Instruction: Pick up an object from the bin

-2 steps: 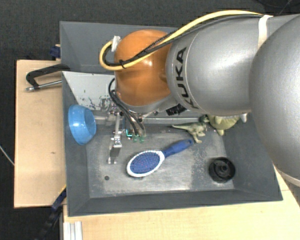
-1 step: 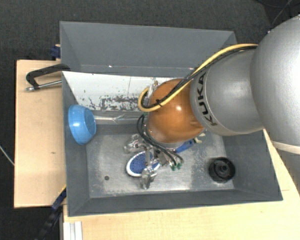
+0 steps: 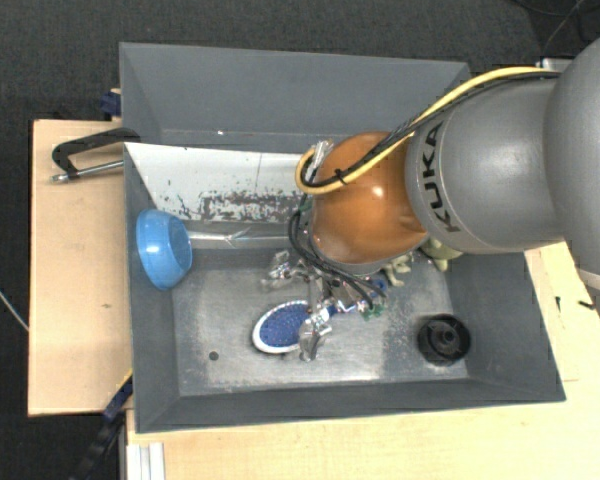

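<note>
— What's under the arm?
— On my screen the arm (image 3: 500,158) comes down over a blue oval disc (image 3: 280,326) with a white rim. The jaws sit at the disc's right edge, touching it or just beside it. I cannot tell whether they are released or clenched.
— And the rest?
— A blue bowl (image 3: 163,249) lies tipped against the wall, up and left of the disc. A black round knob (image 3: 443,338) sits well to the disc's right. The bin floor (image 3: 220,368) around the disc is grey, speckled metal. Dark carpet (image 3: 280,8) lies beyond the bin.
</note>
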Robot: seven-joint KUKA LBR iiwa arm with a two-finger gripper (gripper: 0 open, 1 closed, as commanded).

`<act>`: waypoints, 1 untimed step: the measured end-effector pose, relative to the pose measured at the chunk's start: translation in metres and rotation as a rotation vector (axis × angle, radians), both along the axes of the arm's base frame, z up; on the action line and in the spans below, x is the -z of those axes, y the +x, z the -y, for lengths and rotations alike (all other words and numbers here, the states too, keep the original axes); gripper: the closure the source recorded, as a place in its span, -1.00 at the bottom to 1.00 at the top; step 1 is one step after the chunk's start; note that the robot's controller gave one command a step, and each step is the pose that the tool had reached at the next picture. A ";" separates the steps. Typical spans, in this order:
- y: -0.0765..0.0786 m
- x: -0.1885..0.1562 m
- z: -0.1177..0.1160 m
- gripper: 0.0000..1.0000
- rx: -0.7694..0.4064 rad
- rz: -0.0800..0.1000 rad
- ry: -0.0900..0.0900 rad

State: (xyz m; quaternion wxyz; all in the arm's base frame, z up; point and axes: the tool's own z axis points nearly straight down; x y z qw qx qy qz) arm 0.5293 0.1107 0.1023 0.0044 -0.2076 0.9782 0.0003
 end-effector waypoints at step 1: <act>-0.011 -0.006 0.002 -1.00 0.093 -0.008 -0.001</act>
